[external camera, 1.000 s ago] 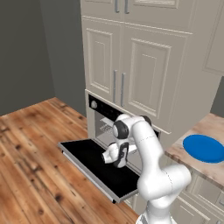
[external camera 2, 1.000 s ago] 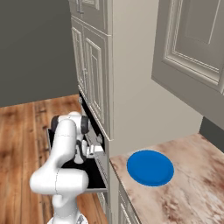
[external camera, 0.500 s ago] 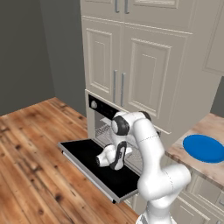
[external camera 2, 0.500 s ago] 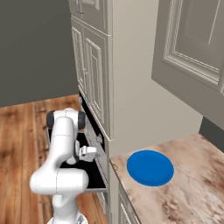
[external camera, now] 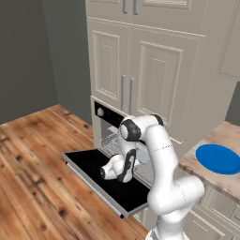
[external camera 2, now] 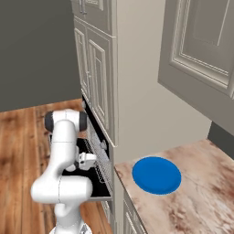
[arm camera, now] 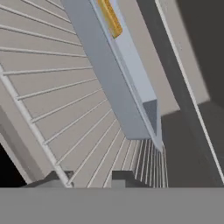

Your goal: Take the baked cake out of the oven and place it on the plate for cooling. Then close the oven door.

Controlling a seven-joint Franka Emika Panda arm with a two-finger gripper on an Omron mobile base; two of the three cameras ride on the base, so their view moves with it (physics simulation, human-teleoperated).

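Hand part open over wire rack, holding nothing.

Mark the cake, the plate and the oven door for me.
baked cake (arm camera: 109,18), hand view, its orange top face in the tray.
plate (external camera 2: 156,175), right base view, centre of the blue disc.
oven door (external camera: 91,164), left base view, black glass panel, lowered open.

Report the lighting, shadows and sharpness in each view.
Left base view: even, soft light, no glare on the open black glass oven door. Right base view: the round blue plate casts almost no shadow. Hand view: the grey baking tray looms steeply foreshortened, with a dark corner lower left.
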